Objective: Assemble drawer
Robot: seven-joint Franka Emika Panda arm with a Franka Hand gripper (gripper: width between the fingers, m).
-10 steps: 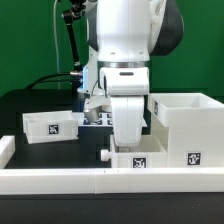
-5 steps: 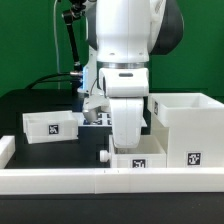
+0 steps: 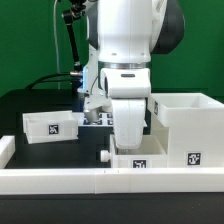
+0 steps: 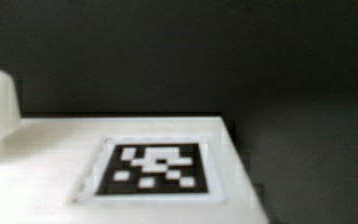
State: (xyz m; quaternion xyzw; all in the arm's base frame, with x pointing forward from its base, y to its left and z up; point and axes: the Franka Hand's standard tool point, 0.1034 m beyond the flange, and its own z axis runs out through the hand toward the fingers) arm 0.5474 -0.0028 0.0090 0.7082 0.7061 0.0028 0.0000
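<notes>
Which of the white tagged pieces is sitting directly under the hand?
The low middle piece, right beneath the hand. The small box lies off to the exterior view's left and the big open box to its right.

**Front camera, close wrist camera**

The exterior view sits above the boxes, looking slightly down. It faces the arm (image 3: 125, 60) from close in front, across a white rail (image 3: 60, 181) at the near edge. The wrist view looks down, very near and blurred, onto a white panel (image 4: 43, 150) bearing a tag (image 4: 155, 168). Tagged panels show in both views, but which one they share cannot be told.
</notes>
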